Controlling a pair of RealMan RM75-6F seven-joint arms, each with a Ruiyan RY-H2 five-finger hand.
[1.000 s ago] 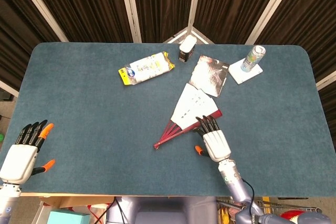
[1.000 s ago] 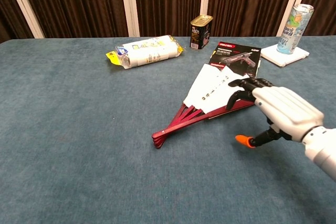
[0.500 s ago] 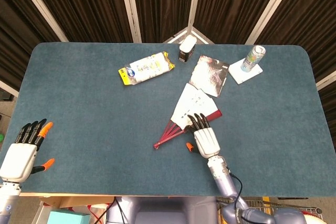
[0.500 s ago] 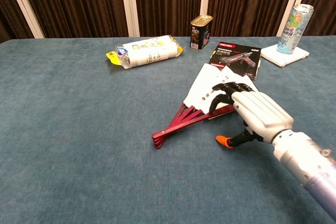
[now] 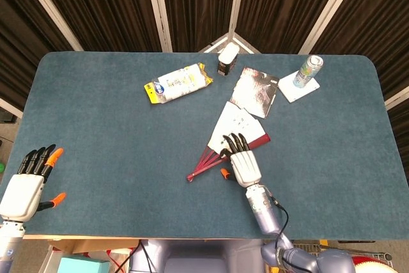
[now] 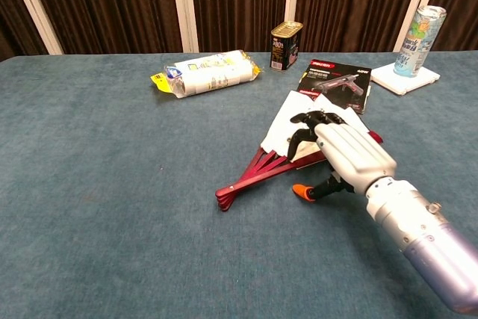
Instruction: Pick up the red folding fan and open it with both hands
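Note:
The red folding fan [image 5: 206,163] lies partly spread on the blue table, red ribs toward the front left and white leaf [image 5: 232,123] toward the back right. In the chest view its ribs [image 6: 252,175] run to a pivot at the left. My right hand [image 5: 243,164] is over the near edge of the leaf, dark fingers spread and curved down onto it, the orange-tipped thumb [image 6: 302,191] out beside the ribs; it grips nothing. I cannot tell whether the fingers [image 6: 306,121] touch the paper. My left hand [image 5: 27,186] hangs open over the table's front left corner.
A yellow-and-white snack packet [image 5: 177,83] lies at the back left of the fan. A small tin [image 5: 227,59] and a dark booklet [image 5: 255,91] sit behind the fan, the booklet touching the leaf. A drink can [image 5: 311,68] stands on a white coaster at the back right.
My right hand has slid left and slightly forward along the fan, from its right end to over the leaf near the ribs. The fan and the left hand have stayed put.

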